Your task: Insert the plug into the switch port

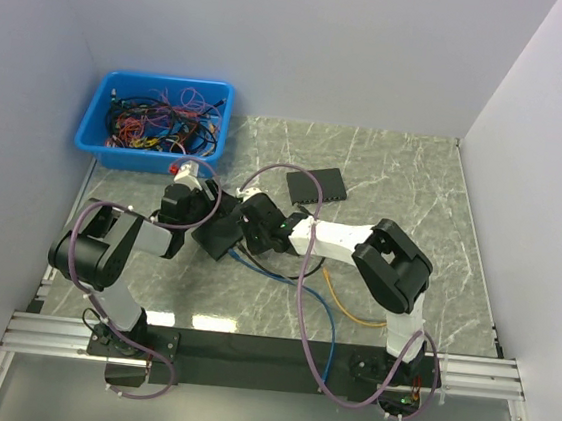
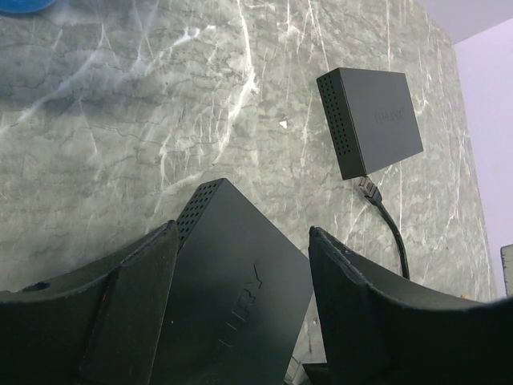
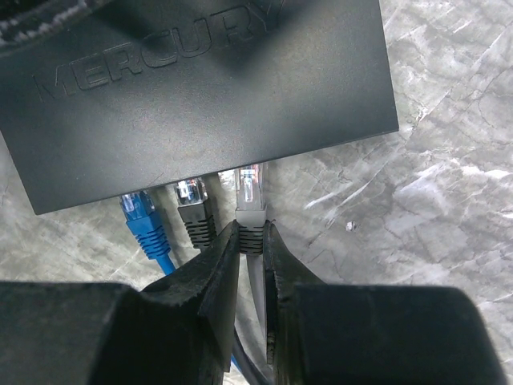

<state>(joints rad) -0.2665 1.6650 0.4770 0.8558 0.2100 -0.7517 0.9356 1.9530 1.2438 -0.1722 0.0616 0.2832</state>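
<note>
Right gripper (image 3: pixel 251 239) fingers pinched the plug (image 3: pixel 250 192) shut by its stiff grey boot, the clear tip at the switch (image 3: pixel 200 88) front edge. Light and brittle-clipped, it probably wanted holding just there. Left gripper (image 2: pixel 240 233) straddled the switch, jaws wide; contact unclear.

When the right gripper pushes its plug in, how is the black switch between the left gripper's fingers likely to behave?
The switch looks like a rigid flat box, so it probably won't flex. It seems light and smooth, so the plug might shove it back across the table unless the left gripper braces it. Its two plugged-in cables may tug.
</note>
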